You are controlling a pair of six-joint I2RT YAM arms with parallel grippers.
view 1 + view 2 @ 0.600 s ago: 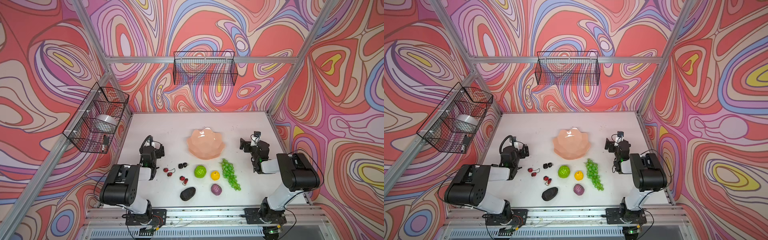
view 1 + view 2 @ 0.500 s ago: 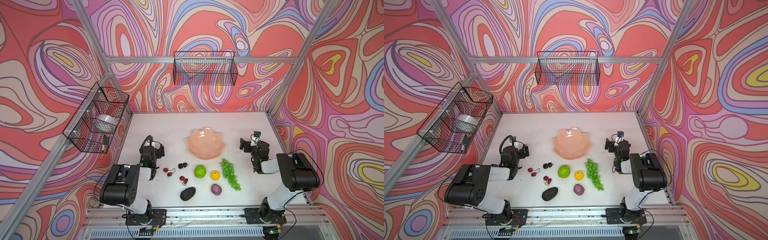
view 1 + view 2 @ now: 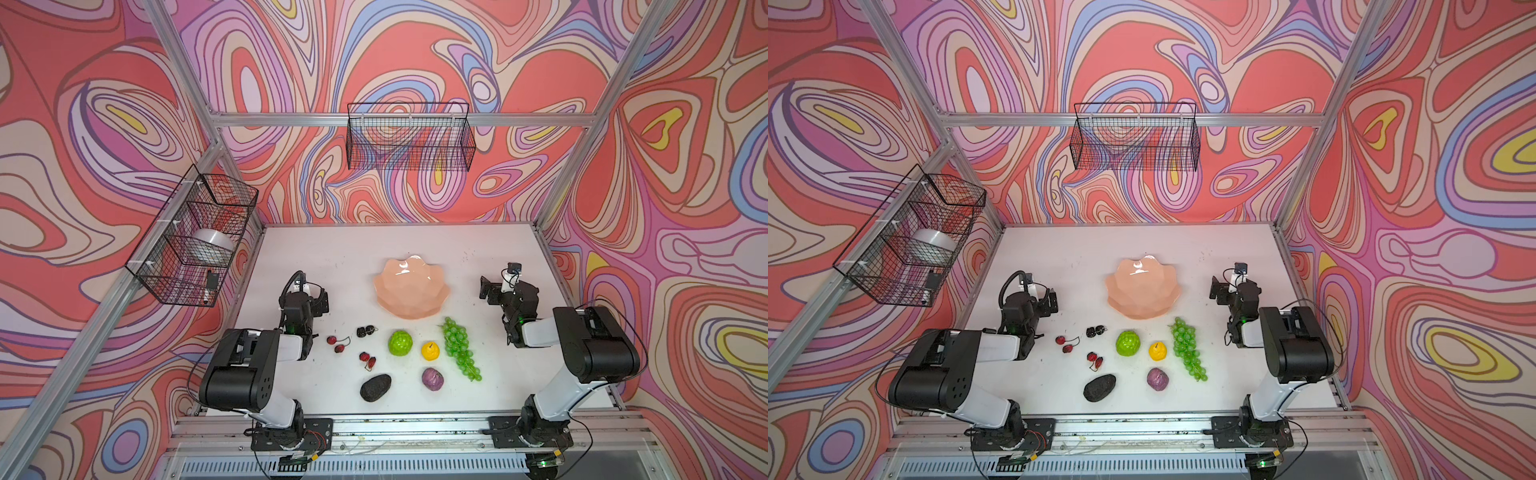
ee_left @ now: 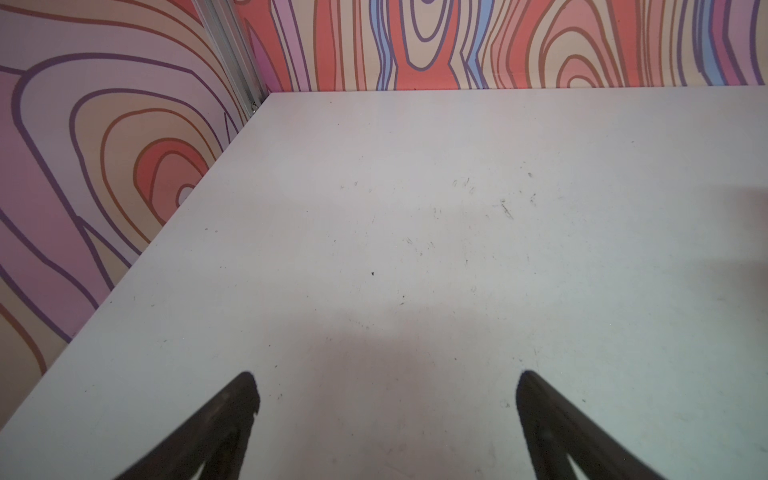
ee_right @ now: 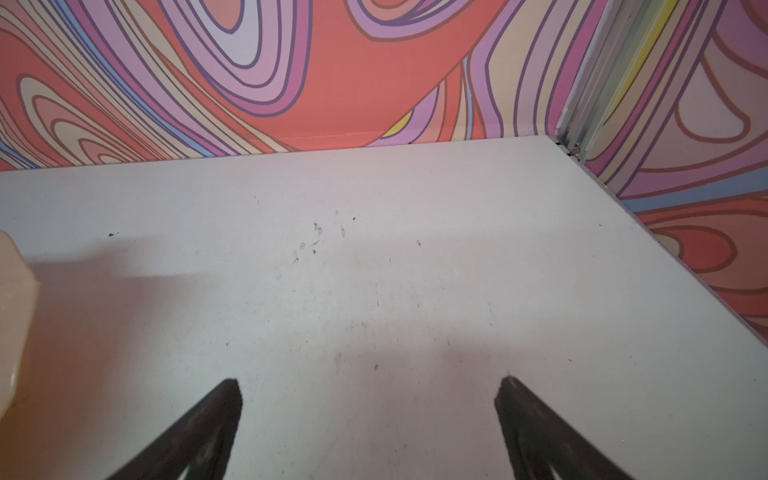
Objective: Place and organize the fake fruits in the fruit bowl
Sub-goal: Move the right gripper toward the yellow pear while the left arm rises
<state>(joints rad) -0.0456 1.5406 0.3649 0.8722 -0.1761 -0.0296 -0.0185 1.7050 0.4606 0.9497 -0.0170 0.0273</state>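
Two top cameras sit high up, side by side, above the front edge. They look down and away at the whole tabletop [image 3: 374, 249]. Both top views share almost the same scene, with the fruit bowl [image 3: 409, 286] near the middle. Each wrist camera sits low and close to the tabletop. One looks past the left end effector [image 4: 386, 374] toward the back corner at 11 o'clock. The other looks past the right end effector [image 5: 369, 379] toward 1 o'clock and catches a bit of the bowl's rim.

free: table [image 3: 374, 245] behind fruit bowl [image 3: 411, 291] | blocked: fake fruits [image 3: 401, 343] clustered between bowl and front edge
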